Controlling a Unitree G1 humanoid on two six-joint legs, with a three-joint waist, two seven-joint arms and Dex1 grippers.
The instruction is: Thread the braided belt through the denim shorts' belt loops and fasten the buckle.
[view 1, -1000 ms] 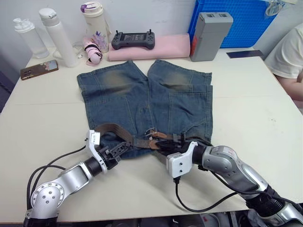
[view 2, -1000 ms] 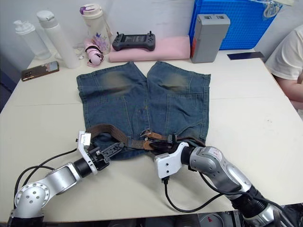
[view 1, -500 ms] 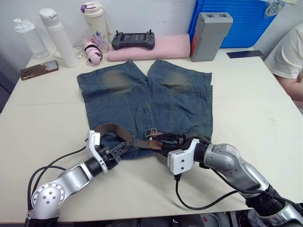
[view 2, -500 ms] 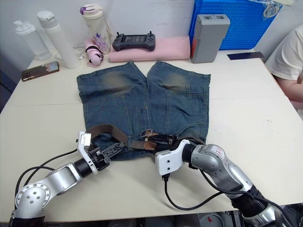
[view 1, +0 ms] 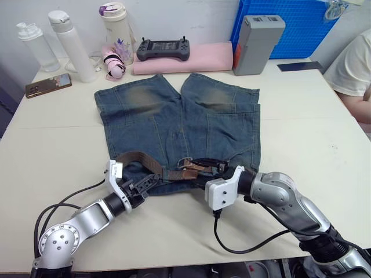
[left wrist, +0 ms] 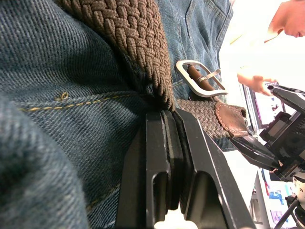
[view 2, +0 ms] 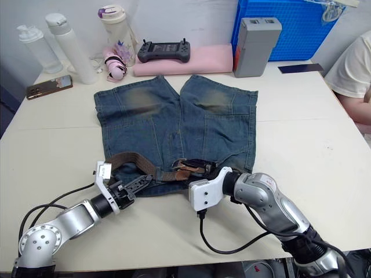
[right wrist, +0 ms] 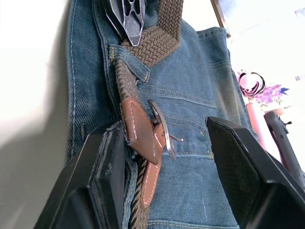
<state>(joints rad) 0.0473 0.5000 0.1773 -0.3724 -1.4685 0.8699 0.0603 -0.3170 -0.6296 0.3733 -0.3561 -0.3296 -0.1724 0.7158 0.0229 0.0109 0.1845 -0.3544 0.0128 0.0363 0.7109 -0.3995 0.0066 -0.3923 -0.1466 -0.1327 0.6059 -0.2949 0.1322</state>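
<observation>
Denim shorts lying flat on the table, braided belt running along the waistband, left gripper pinching shut, seemingly on the belt, right gripper spreading wide around the buckle.

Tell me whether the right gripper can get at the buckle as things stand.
Probably yes. The right gripper is open, its fingers either side of the buckle on the denim shorts, with the belt's leather tab also between them.
</observation>
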